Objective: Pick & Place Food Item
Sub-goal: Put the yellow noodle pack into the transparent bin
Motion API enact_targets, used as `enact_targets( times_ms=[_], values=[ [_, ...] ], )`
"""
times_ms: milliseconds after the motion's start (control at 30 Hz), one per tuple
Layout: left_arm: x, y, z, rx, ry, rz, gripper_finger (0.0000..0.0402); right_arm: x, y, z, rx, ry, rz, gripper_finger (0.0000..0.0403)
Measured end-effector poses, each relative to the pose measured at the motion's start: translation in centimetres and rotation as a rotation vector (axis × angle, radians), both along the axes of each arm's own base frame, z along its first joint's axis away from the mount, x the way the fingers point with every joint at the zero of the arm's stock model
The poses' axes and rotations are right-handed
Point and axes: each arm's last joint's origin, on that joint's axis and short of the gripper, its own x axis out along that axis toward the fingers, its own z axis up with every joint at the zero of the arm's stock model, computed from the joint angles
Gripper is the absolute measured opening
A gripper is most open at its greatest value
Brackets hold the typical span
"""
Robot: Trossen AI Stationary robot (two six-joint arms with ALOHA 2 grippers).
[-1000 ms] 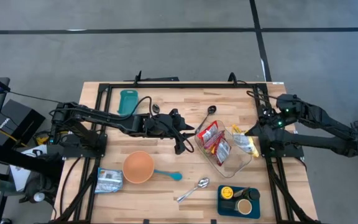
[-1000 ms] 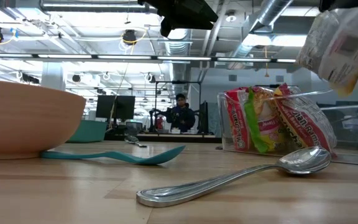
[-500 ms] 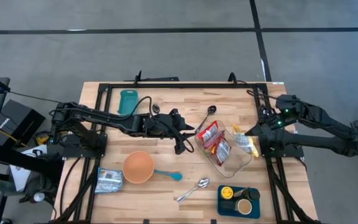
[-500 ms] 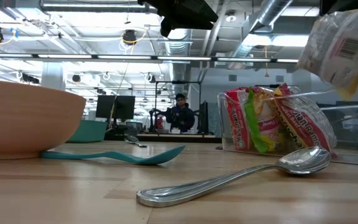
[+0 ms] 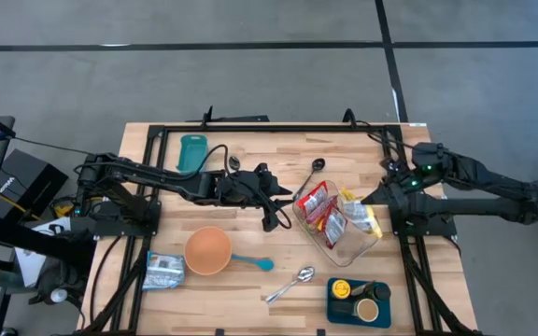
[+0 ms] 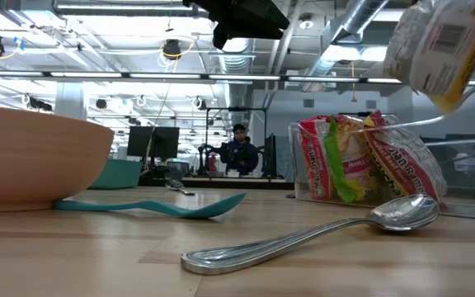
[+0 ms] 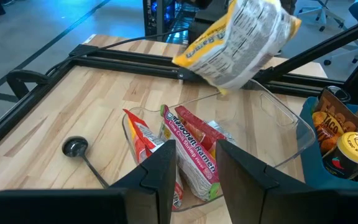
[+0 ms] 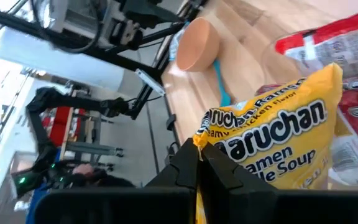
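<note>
A yellow ramen packet [image 5: 356,212] hangs over the clear glass dish [image 5: 370,245], with my right gripper [image 5: 375,197] shut on it. The low view shows the yellow packet [image 6: 438,45] high above the dish's two red ramen packets [image 6: 361,161]. Both red packets [image 7: 188,146] lie inside the dish [image 7: 283,121]. My left gripper [image 5: 274,218] hovers left of the dish, open, with nothing between its fingers [image 7: 163,177]. My right gripper pinches one edge of the yellow packet [image 8: 215,140] between its two fingers [image 8: 185,163]. It reaches in from the table's right side, slanting a little downward. The packet juts out beyond the fingertips, tilted and lifted clear above the dish.
An orange bowl [image 5: 208,250] with a teal spoon [image 5: 255,263] sits at the front, with a metal spoon [image 5: 292,283] beside it. A silver packet [image 5: 164,269] lies front left, and a dark teal tray of jars [image 5: 358,301] front right. A black spoon [image 5: 314,168] lies behind the dish.
My right gripper has rolled at the wrist and swung the yellow packet a little toward the table's left, from the dish's right rim to farther over the dish. The packet has turned and stayed clear of the dish.
</note>
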Motion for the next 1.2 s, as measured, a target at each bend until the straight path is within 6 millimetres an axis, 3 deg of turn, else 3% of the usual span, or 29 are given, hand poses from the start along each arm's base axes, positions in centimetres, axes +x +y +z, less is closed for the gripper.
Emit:
enact_targets(
  times_ms=[667,1200],
  values=[
    [0.0,0.0,0.0,0.0,0.0,0.0,0.0108,2.7,2.6,-1.6,0.054,0.232,-0.064,0.0],
    [0.0,0.0,0.0,0.0,0.0,0.0,0.0108,4.3,4.7,-2.9,-0.045,0.298,-0.312,0.0]
  ],
)
